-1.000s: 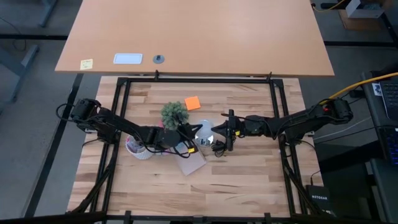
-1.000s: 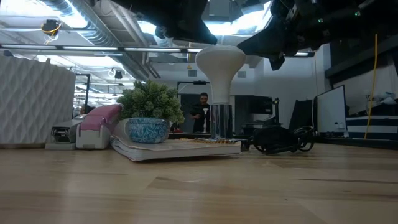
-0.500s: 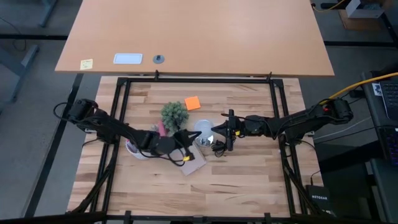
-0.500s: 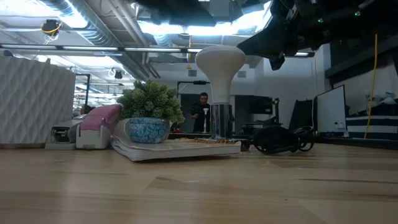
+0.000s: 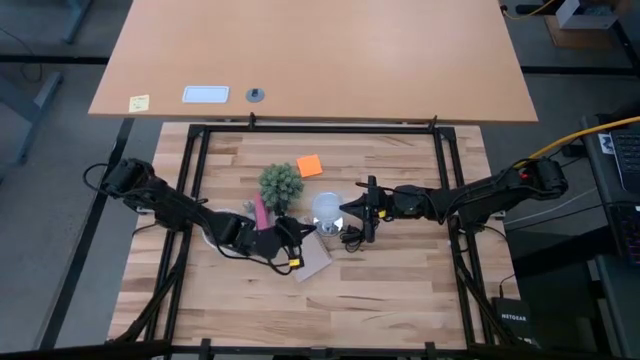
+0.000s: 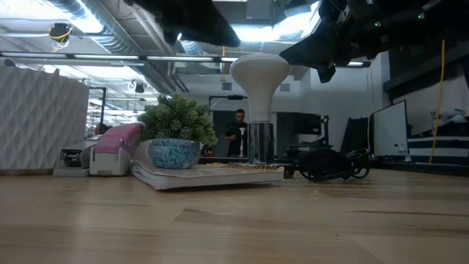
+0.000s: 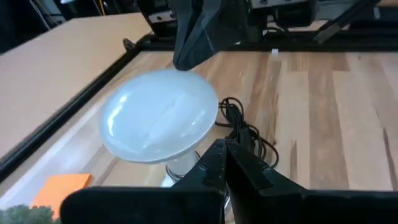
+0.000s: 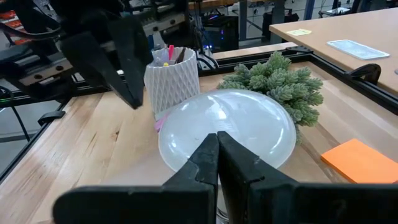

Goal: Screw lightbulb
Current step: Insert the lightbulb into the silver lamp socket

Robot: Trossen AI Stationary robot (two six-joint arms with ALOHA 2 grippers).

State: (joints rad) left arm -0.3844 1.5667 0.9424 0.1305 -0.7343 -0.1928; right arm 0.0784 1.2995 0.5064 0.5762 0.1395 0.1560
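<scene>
Lightbulb (image 6: 259, 77) stood upright, unheld; both end effectors pressed together, empty, flanking it. A sideways bump could topple it.

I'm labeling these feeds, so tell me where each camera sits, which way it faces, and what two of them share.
High view: overhead, straight down; both arms, lightbulb.
Low view: table height, level across; lightbulb upright, arms above.
Left wrist view: on left arm; shut left gripper below the lightbulb.
Right wrist view: on right arm; shut right gripper, lightbulb, plant.
All four share the lightbulb.
</scene>
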